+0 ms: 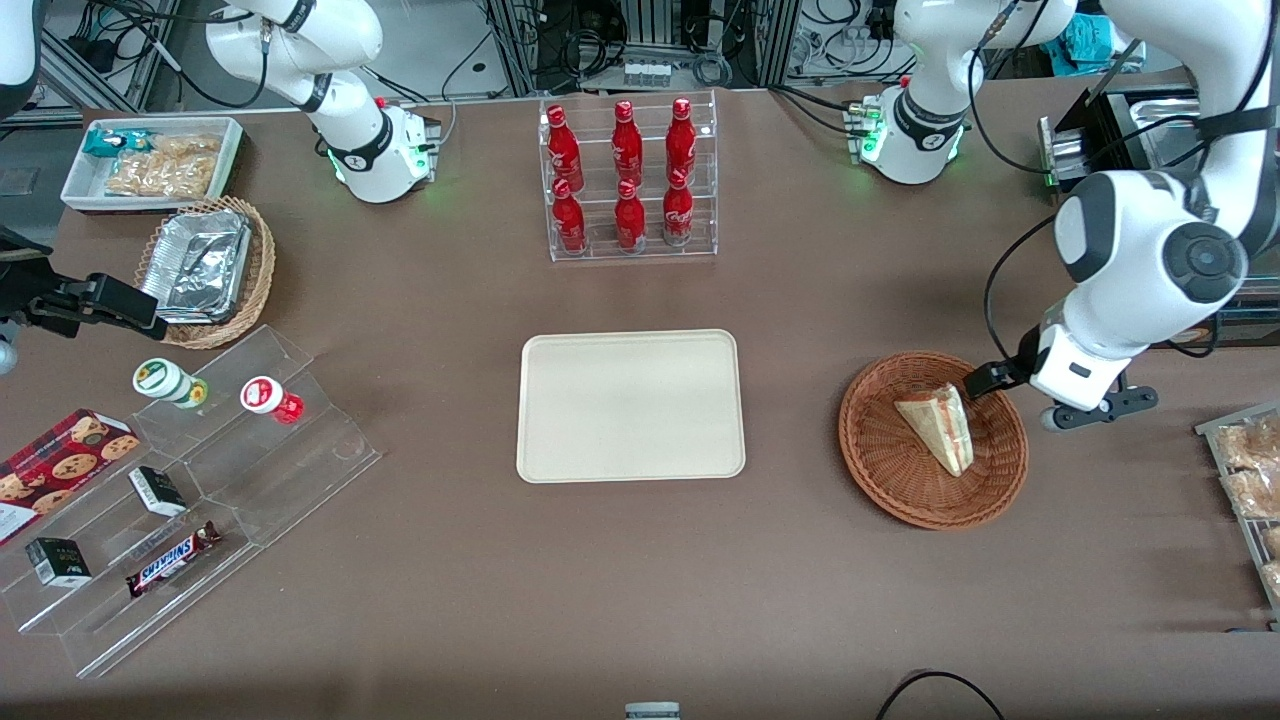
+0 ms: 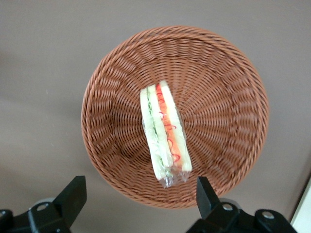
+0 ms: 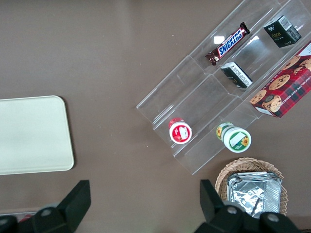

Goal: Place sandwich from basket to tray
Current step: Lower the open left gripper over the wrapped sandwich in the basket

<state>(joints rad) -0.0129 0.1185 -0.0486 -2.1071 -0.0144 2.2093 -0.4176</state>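
Sandwich [image 1: 938, 427] lies in the basket [image 1: 890, 480], a wrapped wedge resting on one flat side. In the front view its long axis runs slantwise, the broad end toward the tray [image 1: 630, 405] and farther from the camera, the narrow tip nearer the camera. From the wrist view, the sandwich [image 2: 165, 133] shows its cut edge upward, with green and red filling running in stripes along its length between pale bread layers; clear wrap bunches at one end. It sits a little off the basket's [image 2: 223, 87] middle, its wrapped end close to the woven wall.

Above the basket's rim, on the side toward the working arm's end of the table, the gripper [image 1: 985, 380] hangs with its fingers [image 2: 73, 194] spread wide apart and nothing between them; the sandwich lies clear of both. How high it stands over the basket is hard to judge.

Bare table separates basket from tray, and the tray's surface carries nothing. Farther from the camera than the tray stands a clear rack of red bottles [image 1: 628, 175]. Wrapped snacks [image 1: 1250, 470] sit at the table's edge near the working arm.
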